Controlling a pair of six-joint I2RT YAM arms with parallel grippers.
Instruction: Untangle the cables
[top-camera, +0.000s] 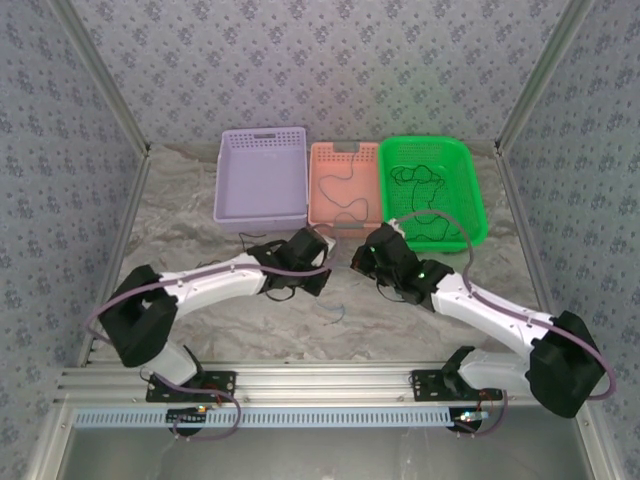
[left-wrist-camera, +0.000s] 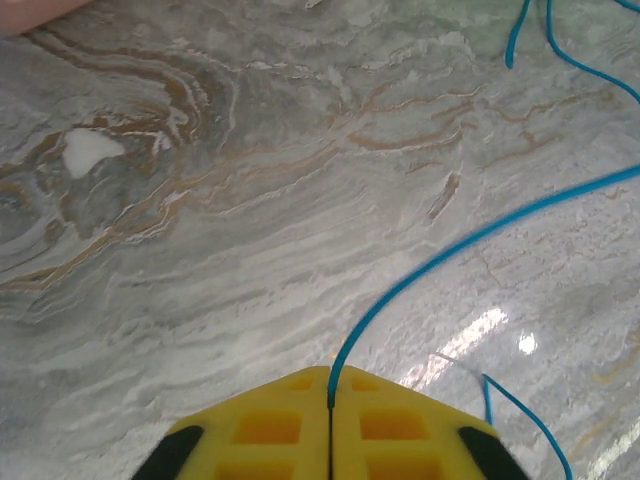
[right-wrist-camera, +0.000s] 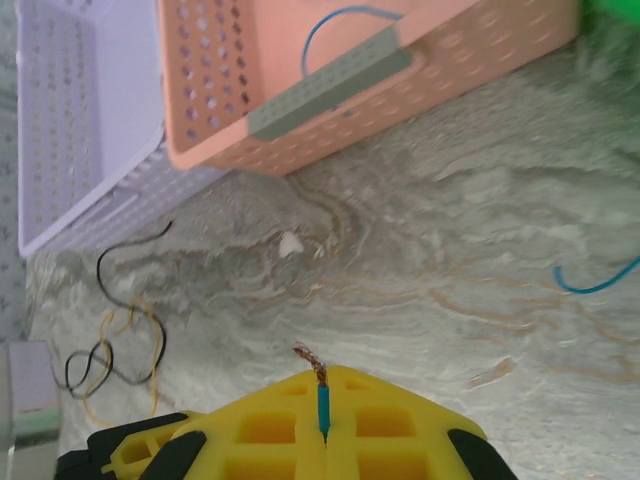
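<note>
Pinching the blue cable (left-wrist-camera: 480, 238) tight in closed jaws, the left gripper (left-wrist-camera: 330, 380) and right gripper (right-wrist-camera: 322, 385) look ready to pull it straight.

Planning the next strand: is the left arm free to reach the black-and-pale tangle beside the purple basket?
Likely not yet: the left gripper is shut on the blue cable. The tangle lies on bare table near that arm, nothing in between, so after letting go it should manage.

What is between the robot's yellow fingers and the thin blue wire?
Nothing visible. The left gripper pinches the thin blue wire, and the right gripper pinches a blue wire end with bare copper.
</note>
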